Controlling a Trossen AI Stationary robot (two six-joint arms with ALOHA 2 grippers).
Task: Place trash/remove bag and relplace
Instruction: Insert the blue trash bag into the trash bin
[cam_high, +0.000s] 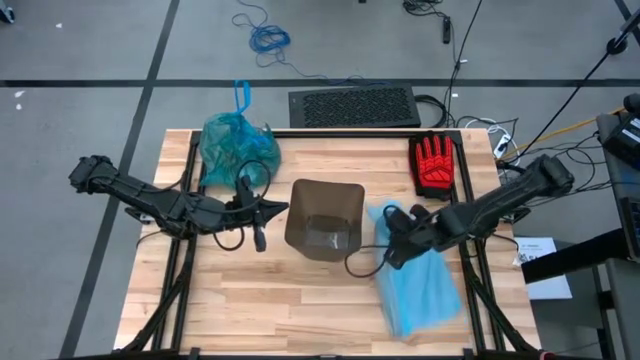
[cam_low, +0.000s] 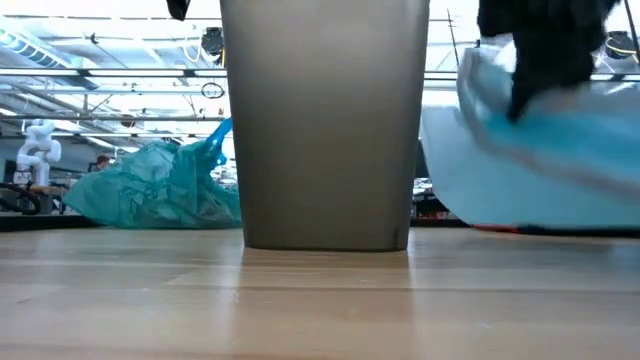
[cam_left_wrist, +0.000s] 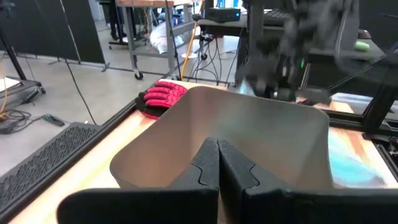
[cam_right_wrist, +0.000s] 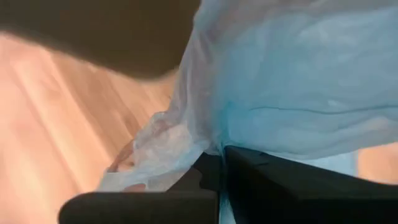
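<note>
The grey-brown bin (cam_high: 325, 218) stands upright at the table's middle, and nothing shows inside it. The teal-green bag (cam_high: 235, 145), knotted at the top, sits on the table at the far left. No trash is in view. My left gripper (cam_high: 283, 209) is shut and level at the bin's left rim (cam_left_wrist: 161, 146). My right gripper (cam_high: 392, 243) is just right of the bin, shut on a paler sky-blue plastic bag (cam_high: 415, 285). My left gripper's shut fingertips (cam_left_wrist: 208, 155) stand right at the bin's left wall; I cannot tell whether they touch it. My right gripper pinches the pale blue bag's end nearest the bin (cam_right_wrist: 214, 140) between its two fingers, slanting down from the table's right. That end is raised and bunched; the bag's near end (cam_high: 425, 315) hangs clear of the table.
A red glove (cam_high: 435, 163) lies at the table's far right. A black keyboard-like mat (cam_high: 355, 105) sits beyond the far edge. Black rails (cam_high: 185, 250) run along the table's left and right sides. Bare wood lies in front of the bin.
</note>
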